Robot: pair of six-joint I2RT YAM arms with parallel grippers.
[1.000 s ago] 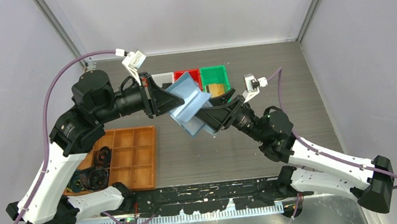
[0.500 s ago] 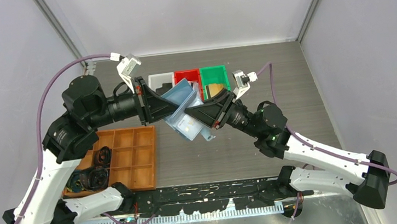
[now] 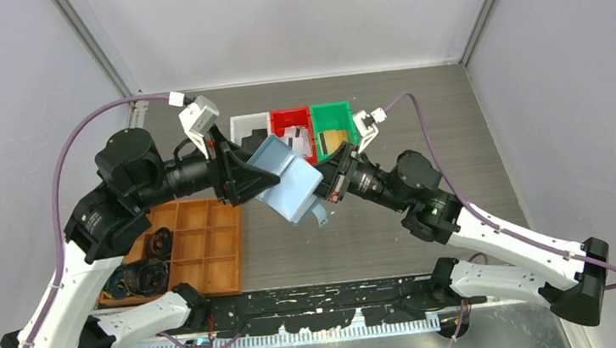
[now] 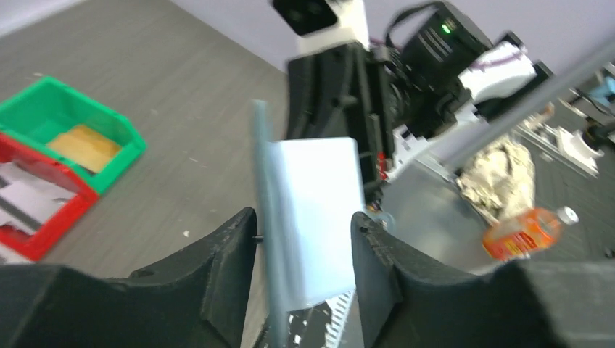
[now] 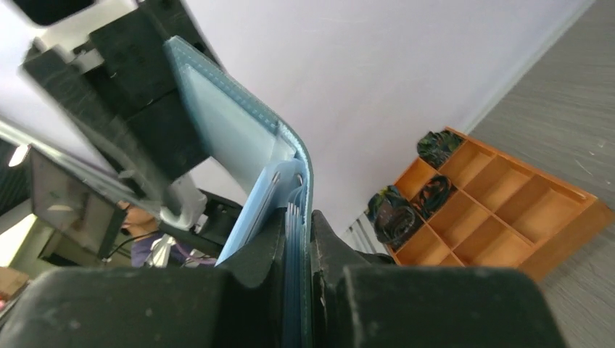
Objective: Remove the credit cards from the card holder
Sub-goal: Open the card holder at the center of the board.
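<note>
The light blue card holder [image 3: 288,183] hangs in the air over the middle of the table, between the two grippers. My right gripper [image 3: 327,182] is shut on its right edge; in the right wrist view the fingers [image 5: 270,246] pinch its stacked blue layers [image 5: 232,130]. My left gripper [image 3: 261,181] is open around its left side. In the left wrist view the holder [image 4: 319,203] stands between the spread jaws [image 4: 303,217], close to the left one. Credit cards lie in the bins: a gold-tan one [image 3: 335,139] in green, pale ones [image 3: 300,143] in red. No card shows in the holder.
White [image 3: 247,125], red [image 3: 286,119] and green [image 3: 335,117] bins stand in a row at the back. An orange-brown compartment tray [image 3: 205,244] with dark cable bundles [image 3: 140,275] lies at the left front. An orange bottle [image 4: 526,228] lies beyond the table.
My left gripper has let go of the card holder and opened. My right gripper has closed on it. The holder and both grippers have shifted slightly left and down.
</note>
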